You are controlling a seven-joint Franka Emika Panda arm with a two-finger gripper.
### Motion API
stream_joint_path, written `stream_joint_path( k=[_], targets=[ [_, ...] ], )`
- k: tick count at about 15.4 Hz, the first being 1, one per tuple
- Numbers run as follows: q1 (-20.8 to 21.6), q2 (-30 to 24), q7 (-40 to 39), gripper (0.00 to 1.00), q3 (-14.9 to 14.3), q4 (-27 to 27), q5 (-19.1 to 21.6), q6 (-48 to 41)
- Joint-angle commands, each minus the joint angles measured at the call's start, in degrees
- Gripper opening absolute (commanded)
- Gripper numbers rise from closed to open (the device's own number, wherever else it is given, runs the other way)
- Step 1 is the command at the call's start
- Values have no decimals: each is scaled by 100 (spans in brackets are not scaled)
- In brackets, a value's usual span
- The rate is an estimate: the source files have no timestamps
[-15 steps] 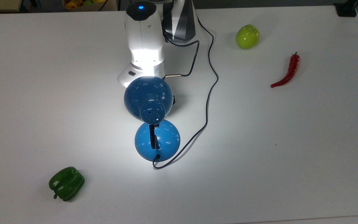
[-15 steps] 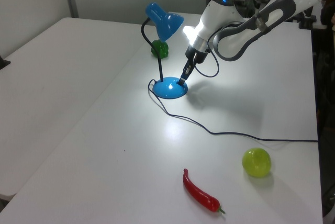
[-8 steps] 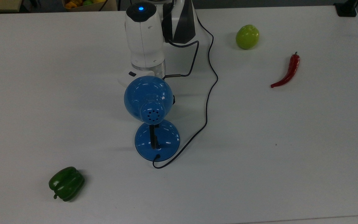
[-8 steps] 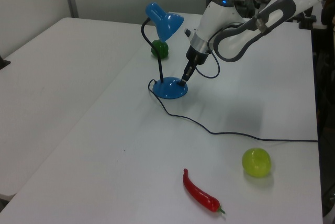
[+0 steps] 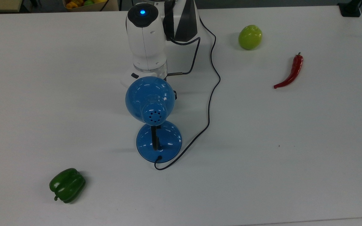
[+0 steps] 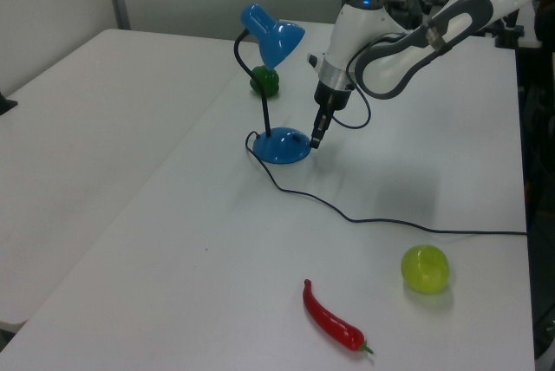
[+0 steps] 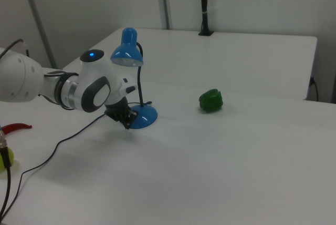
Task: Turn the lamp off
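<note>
The lamp [image 5: 151, 103] stands near the middle of the white table [image 5: 294, 157], its round base [image 6: 282, 146] flat on the surface, the black neck rising to the shade [image 7: 126, 50], and it is dark: the bright pool of light that lay on the table and on the arm a second ago is gone, already out half a second ago. In the left view the gripper [image 6: 316, 138] hangs tip-down just beside the base's rim on the left view's right, where earlier it pressed on the base; it has since drawn back and slightly down. Its fingers look closed together on nothing. The cord [image 5: 211, 94] runs from the base in a loop toward the arm [image 5: 146, 37], unmoved. The green pepper [image 5: 67, 185], the lime-green fruit [image 5: 250, 37] and the red chili [image 5: 291, 72] lie well apart from the lamp, where they were before.
</note>
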Motion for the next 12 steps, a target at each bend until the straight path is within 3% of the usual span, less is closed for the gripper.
stream_joint_path(
  k=[1,3,4,5,7,9,10,12],
  targets=[
    [18,-590,-210,0,-84,-202,-74,-977],
    [44,-793,-192,0,-66,-193,-353,-1626],
    [44,-889,-183,5,-66,-176,-442,-1987],
    [53,-995,-183,15,-66,-167,-452,-2312],
    [53,-1232,-175,46,-84,-167,-452,-2805],
    [27,-1478,-157,71,-84,-158,-443,-3245],
    [61,-1697,-140,100,-197,-158,-408,-3534],
    [70,-1944,-131,100,-260,-36,-364,-3895]
  ],
)
